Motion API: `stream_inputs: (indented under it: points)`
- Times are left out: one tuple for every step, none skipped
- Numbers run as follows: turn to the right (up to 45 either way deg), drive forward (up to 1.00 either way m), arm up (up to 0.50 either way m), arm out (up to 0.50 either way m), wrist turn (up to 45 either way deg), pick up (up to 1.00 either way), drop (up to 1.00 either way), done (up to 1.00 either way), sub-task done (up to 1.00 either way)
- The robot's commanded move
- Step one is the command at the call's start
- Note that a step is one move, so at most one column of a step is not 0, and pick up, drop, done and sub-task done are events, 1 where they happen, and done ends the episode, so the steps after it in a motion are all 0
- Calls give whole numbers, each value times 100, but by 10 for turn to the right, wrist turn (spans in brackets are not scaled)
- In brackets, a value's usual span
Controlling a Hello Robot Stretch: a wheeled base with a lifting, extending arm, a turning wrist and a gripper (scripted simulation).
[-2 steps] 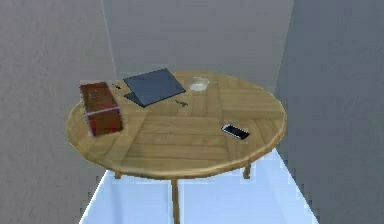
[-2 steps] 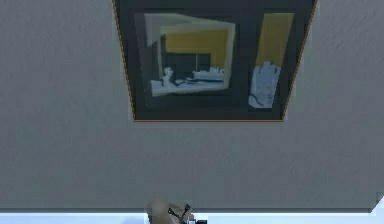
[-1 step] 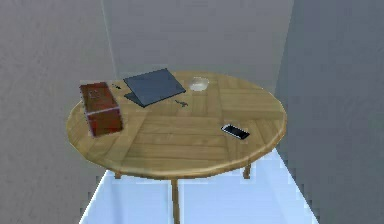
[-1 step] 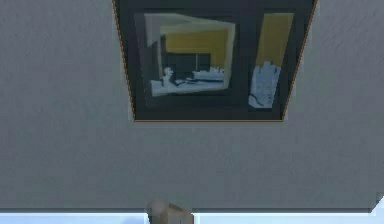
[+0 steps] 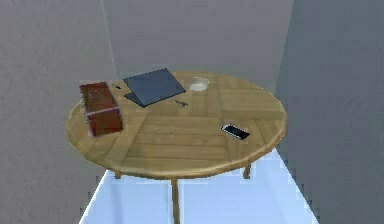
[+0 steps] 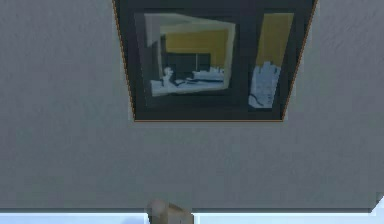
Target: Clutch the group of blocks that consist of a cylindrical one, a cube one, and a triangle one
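No blocks readable by shape yet; the likeliest candidate is the tan, wooden-looking lump at the bottom edge of the arm side view. The gripper's state I cannot tell. The base likely needs to turn side-on.

picture point(image 6: 215, 60) cropped above, tan lump point(image 6: 168, 213) cropped below

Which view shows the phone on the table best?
The forward view: the phone lies flat, unobstructed, near the right edge of the round table. The arm side view faces a wall bearing a framed picture.
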Motion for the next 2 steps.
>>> stream_inputs:
  points:
    - [0, 0, 10, 0, 0, 0, 0, 0, 0]
    - [0, 0, 0, 0, 0, 0, 0, 100, 0]
